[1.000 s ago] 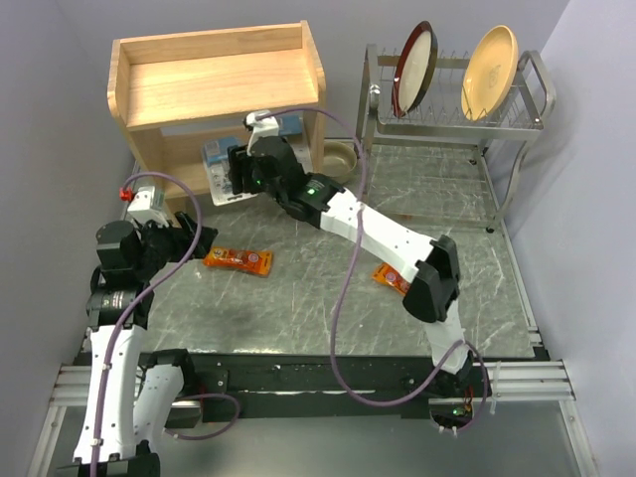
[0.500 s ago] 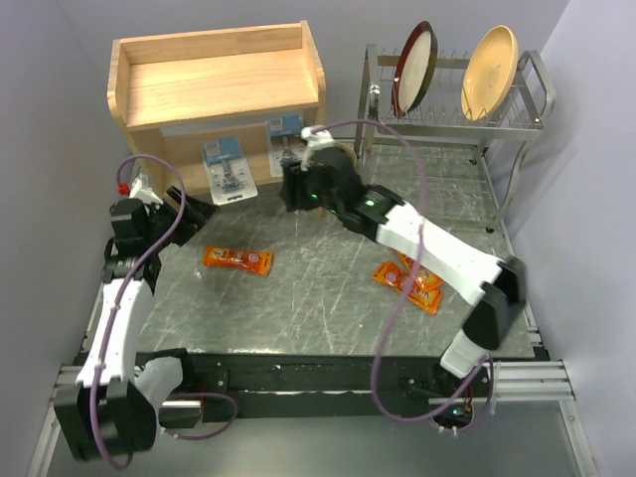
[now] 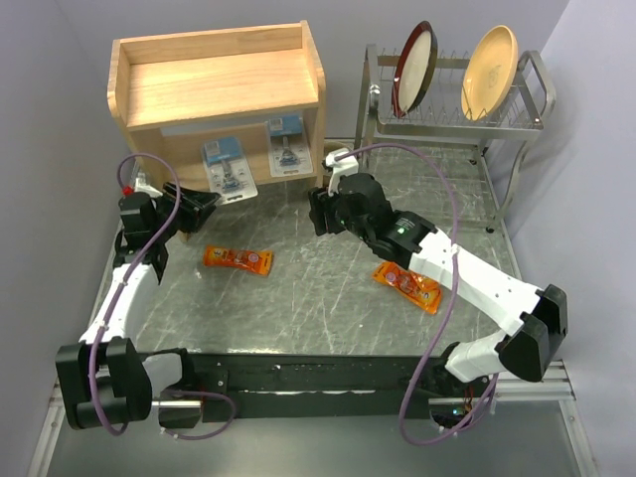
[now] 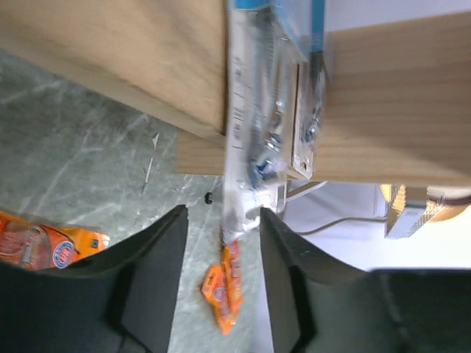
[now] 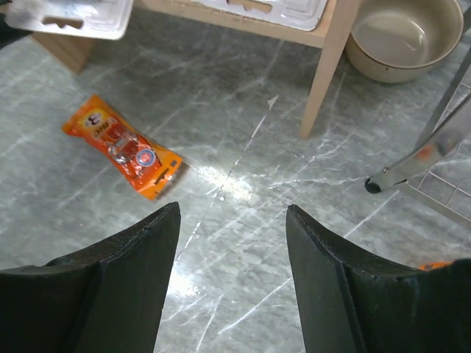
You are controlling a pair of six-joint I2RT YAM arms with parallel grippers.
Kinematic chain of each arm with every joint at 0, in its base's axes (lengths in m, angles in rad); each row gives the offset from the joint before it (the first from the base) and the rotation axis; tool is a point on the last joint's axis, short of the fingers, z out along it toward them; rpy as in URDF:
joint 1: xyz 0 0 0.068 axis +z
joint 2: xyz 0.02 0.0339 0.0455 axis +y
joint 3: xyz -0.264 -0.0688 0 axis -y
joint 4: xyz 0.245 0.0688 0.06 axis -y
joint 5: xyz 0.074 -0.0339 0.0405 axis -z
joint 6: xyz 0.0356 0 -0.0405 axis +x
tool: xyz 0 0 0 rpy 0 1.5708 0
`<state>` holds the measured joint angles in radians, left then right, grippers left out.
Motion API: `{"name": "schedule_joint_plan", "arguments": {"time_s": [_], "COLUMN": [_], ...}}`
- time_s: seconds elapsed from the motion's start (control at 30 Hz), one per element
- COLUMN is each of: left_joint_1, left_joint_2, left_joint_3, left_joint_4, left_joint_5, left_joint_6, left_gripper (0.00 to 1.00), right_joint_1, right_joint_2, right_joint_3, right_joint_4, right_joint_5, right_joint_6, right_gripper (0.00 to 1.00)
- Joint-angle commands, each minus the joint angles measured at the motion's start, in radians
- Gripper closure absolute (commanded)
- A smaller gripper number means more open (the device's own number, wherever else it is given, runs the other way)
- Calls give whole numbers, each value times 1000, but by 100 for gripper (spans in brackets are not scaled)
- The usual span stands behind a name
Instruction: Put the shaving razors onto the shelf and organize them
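Note:
The wooden shelf (image 3: 214,84) stands at the back left. Two clear blister razor packs lean on its lower tier, one on the left (image 3: 227,169) and one on the right (image 3: 285,142). My left gripper (image 3: 206,204) is open, and the left pack's near edge (image 4: 254,147) lies between its fingertips (image 4: 221,220). My right gripper (image 3: 316,211) is open and empty over the table (image 5: 232,213), right of the shelf. One orange pack (image 3: 238,260) lies on the table, also in the right wrist view (image 5: 121,147). Two overlapping orange packs (image 3: 407,283) lie at the right.
A wire dish rack (image 3: 452,124) with two plates stands at the back right. A beige bowl (image 5: 405,33) sits between shelf and rack. The shelf's front leg (image 5: 327,66) stands just ahead of my right gripper.
My right gripper has moved away from the left blister pack on the lower tier and pulled back to the right. My left arm has reached forward to the left blister pack.

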<state>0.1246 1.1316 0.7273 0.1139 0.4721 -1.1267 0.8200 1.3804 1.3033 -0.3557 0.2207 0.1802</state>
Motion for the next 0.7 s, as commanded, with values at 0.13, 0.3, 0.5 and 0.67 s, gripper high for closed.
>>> {"name": "schedule_joint_plan", "arguments": {"time_s": [0.13,0.3,0.5,0.67], "left_joint_1": [-8,6,55,138], "left_joint_2": [31,5,-41,-75], "left_joint_3": [-22,4,35,49], "left_joint_4": [121,92,31,-23], "left_joint_5": [8,14,8,5], "left_joint_6": [-107,-116,-116,-108], "left_gripper": [64,78,95,99], "right_joint_1": [1,2,1,1], "right_joint_2": [25,29,26,35], "right_joint_3": [16,7,-12,-10], "right_joint_4": [47,54,63,61], "right_joint_5": [23,29,25,12], "right_joint_6": [-34,-41,-39,-31], "right_gripper": [33,33,33,33]}}
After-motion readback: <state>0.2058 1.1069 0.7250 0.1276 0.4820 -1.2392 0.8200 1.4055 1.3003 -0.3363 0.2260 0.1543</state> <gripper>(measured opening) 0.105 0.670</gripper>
